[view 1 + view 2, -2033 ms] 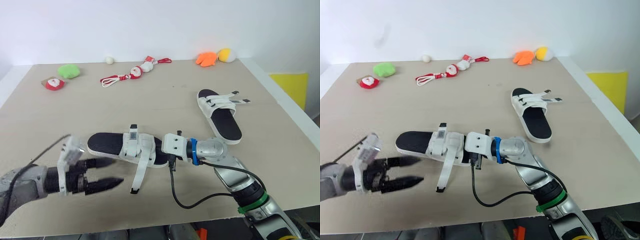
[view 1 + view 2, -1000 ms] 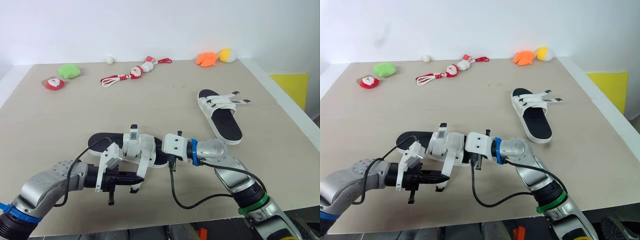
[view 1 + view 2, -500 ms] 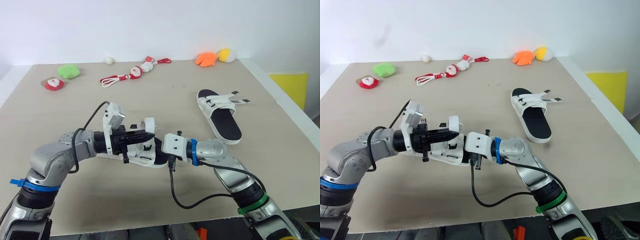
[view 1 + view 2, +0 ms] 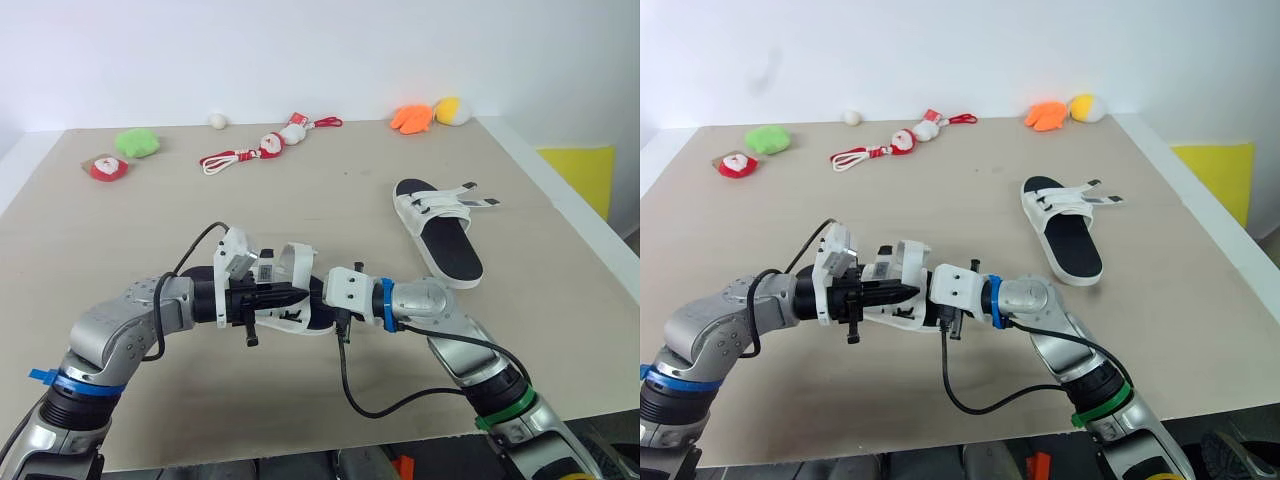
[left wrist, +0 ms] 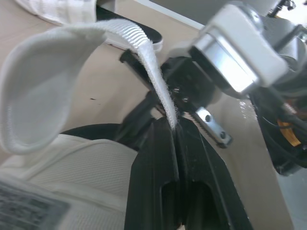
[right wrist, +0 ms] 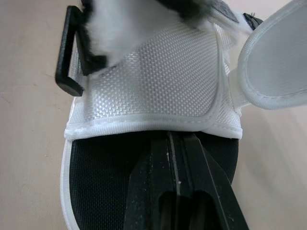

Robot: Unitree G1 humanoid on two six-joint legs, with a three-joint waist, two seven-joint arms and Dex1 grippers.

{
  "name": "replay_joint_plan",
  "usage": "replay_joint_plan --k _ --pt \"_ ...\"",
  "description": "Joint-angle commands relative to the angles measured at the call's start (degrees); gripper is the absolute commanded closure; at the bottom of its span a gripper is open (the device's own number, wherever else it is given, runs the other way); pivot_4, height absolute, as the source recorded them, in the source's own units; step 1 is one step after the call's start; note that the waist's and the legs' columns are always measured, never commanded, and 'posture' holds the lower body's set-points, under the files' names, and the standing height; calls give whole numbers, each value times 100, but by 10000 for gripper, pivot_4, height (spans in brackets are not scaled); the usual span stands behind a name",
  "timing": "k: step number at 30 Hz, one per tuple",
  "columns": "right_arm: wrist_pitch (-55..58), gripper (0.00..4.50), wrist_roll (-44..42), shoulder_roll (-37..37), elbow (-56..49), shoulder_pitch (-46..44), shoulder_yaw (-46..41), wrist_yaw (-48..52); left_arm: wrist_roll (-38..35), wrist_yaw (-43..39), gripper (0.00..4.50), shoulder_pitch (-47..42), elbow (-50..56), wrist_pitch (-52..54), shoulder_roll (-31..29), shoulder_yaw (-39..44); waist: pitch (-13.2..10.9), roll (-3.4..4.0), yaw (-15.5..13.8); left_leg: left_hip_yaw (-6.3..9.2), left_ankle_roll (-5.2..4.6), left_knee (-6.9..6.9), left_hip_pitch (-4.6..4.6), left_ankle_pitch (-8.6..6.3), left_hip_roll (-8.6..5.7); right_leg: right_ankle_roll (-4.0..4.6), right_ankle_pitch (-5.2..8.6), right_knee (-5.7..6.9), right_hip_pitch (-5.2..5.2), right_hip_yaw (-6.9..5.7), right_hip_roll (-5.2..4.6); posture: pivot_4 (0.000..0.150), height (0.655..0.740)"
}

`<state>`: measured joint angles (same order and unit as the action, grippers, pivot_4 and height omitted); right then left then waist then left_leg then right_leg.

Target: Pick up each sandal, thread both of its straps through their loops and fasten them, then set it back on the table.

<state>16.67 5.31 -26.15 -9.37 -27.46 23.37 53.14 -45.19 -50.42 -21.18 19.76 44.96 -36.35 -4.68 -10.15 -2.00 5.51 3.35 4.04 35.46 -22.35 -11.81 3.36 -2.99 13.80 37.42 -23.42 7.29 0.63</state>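
Near sandal (image 4: 300,321): lies centrally by the table's (image 4: 150,210) front edge. Its white strap (image 5: 43,76) arches upward, pinched between the closed fingers of the left gripper (image 5: 173,132). The right gripper (image 6: 175,138), fingers together, rests on the black footbed by the upper's edge. Second sandal (image 4: 440,228): toward the right edge, straps splayed.

One sandal (image 4: 290,312) is near the front of the table (image 4: 330,200), between the left gripper (image 4: 296,294) and the right gripper (image 6: 175,139). The other sandal (image 4: 440,225) lies farther back, to the right. Small toys (image 4: 270,143) sit along the back edge.
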Motion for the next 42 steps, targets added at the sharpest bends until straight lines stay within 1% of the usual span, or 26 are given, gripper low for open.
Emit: replay_joint_plan --k 1,13,15,20,23,26,30,32,42 --pt "129 45000 62 -15 134 122 186 38 128 -89 44421 163 162 -10 -91 -49 0 0 2 0 0 -1 0 0 0 2 1 0 0 0 0 1500 7400" --pt "111 45000 60 -11 170 80 192 52 57 -266 44421 204 55 54 -111 66 0 0 11 0 0 -1 1 0 0 4 3 0 1 0 0 1500 7400" --pt "106 45000 63 -16 174 78 190 51 -63 -348 44421 209 -52 141 -95 127 0 0 12 0 0 -1 1 0 0 5 3 0 1 0 0 1500 7400" --pt "119 45000 65 -18 164 80 189 43 21 -547 44421 186 -339 85 -105 115 0 0 15 0 0 -1 2 0 0 9 6 0 1 0 0 1500 7400" --pt "125 45000 66 -18 165 75 188 41 178 -682 44421 213 -463 -9 -154 15 1 0 16 0 0 -1 2 0 0 8 5 0 1 -1 0 1500 7400" --pt "122 45000 67 -26 163 68 175 37 601 -744 44421 276 -630 -356 -189 -178 1 1 16 0 0 -1 2 0 0 10 6 0 1 0 0 1500 7400" --pt "126 45000 61 -33 151 69 167 41 942 -802 44421 311 -735 -743 -185 -310 4 2 16 0 0 -1 5 0 0 17 10 0 3 0 0 1500 7400" --pt "121 45000 60 -34 161 61 166 46 1258 -776 44421 315 -822 -1083 -181 -412 7 3 16 0 0 -1 5 0 0 17 10 0 4 0 0 1500 7400" --pt "113 45000 44 -32 171 51 158 54 1194 -999 44421 439 -736 -1368 -153 -302 10 6 17 0 -1 -2 8 0 0 20 12 0 5 0 0 1500 7400"
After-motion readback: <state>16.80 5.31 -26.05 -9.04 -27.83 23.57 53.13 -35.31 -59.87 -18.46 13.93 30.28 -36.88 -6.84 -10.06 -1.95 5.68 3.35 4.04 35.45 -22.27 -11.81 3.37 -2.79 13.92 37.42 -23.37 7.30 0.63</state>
